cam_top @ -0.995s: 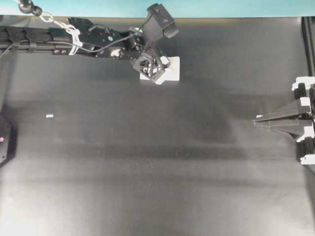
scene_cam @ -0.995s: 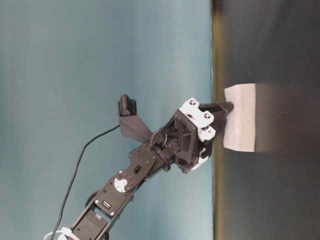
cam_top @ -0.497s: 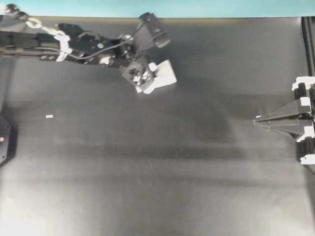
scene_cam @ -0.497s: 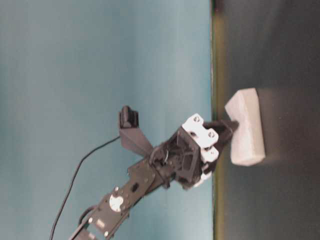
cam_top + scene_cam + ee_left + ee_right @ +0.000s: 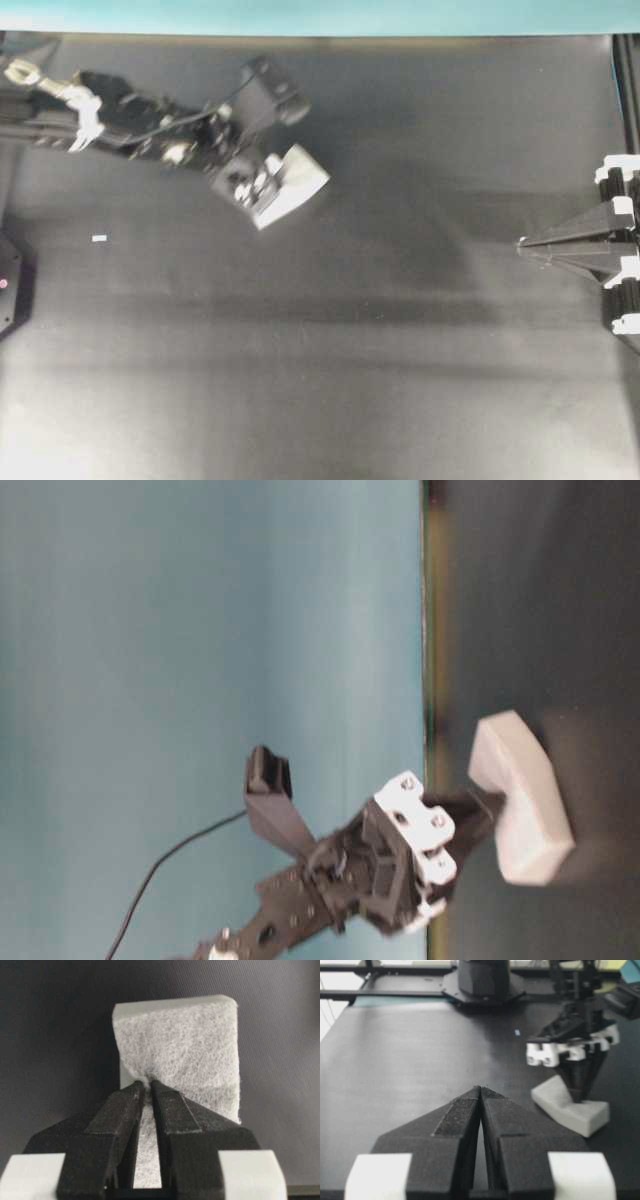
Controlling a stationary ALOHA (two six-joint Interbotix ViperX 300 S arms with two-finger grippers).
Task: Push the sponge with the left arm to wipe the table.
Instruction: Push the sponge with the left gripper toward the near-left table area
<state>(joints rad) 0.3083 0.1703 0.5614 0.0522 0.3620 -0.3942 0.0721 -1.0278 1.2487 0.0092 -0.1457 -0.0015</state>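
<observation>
The table [image 5: 400,360] is a broad matte black sheet with a teal strip along its far edge; its surface looks slightly grippy rather than slick, so a soft block dragged over it will probably catch and turn instead of gliding.

The left arm [image 5: 130,125] reaches in from the upper left of the overhead view, angled down onto the sponge. The right gripper [image 5: 481,1091] sits well apart at the right edge, fingers together on nothing.

The sponge [image 5: 290,185] lies in the upper left part of the table, near the teal strip, skewed to the table's edges. It is a thick white block with a fibrous pad face, and it looks light and soft: in the wrist view the fibres pucker where the tips dig in, and in the right wrist view the block dips into a shallow V under them.

The left gripper [image 5: 147,1089] has its fingers drawn nearly together, tips pressed into the pad face close to one long edge, with a small tuft pinched between them. Pressing that far off centre likely makes the block pivot; a hold nearer the middle, with light downward pressure, should keep it flat and tracking.
</observation>
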